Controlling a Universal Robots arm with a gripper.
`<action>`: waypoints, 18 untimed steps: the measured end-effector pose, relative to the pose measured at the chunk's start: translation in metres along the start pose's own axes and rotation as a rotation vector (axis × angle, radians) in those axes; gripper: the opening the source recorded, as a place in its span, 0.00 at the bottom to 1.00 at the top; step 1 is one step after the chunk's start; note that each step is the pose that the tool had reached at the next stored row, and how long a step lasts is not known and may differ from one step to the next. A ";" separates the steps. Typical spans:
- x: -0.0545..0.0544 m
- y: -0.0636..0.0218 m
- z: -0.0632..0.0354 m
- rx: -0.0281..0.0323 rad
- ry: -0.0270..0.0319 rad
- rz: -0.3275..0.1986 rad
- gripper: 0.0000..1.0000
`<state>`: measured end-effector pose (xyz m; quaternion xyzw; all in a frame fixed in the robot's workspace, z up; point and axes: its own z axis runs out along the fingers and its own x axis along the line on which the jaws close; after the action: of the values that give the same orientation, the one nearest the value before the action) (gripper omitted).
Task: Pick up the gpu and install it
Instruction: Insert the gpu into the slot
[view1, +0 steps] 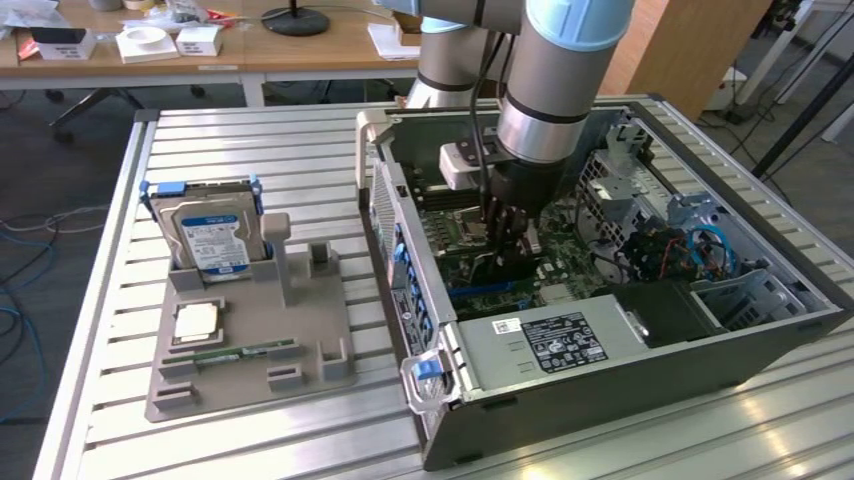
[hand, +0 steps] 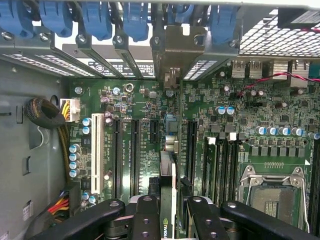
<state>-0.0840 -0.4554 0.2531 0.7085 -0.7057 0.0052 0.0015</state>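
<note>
Alu table (view1: 267, 130) bears PC case (view1: 574, 410), parts tray (view1: 240, 378)

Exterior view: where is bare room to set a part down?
Bare slats of the aluminium table beyond the grey holder tray and on its near side. Crowded: the open dark computer case, where the gripper holds the thin black gpu.

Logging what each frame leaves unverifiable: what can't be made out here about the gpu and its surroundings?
- Wrist view: the gpu, held in the gripper, is seen edge-on. The card itself hides whether its lower edge is seated in the motherboard.
- Exterior view: the arm and the gripper cover most of the card.
- Exterior view: the print on the power supply label is too small to read.
</note>
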 end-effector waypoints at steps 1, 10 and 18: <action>0.000 0.0003 0.0000 0.0000 0.0000 0.000 0.26; 0.000 0.0017 0.0002 0.0001 -0.0002 0.000 0.26; 0.000 0.0019 0.0007 0.0001 -0.0002 0.000 0.26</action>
<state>-0.0858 -0.4551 0.2524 0.7085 -0.7057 0.0052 0.0014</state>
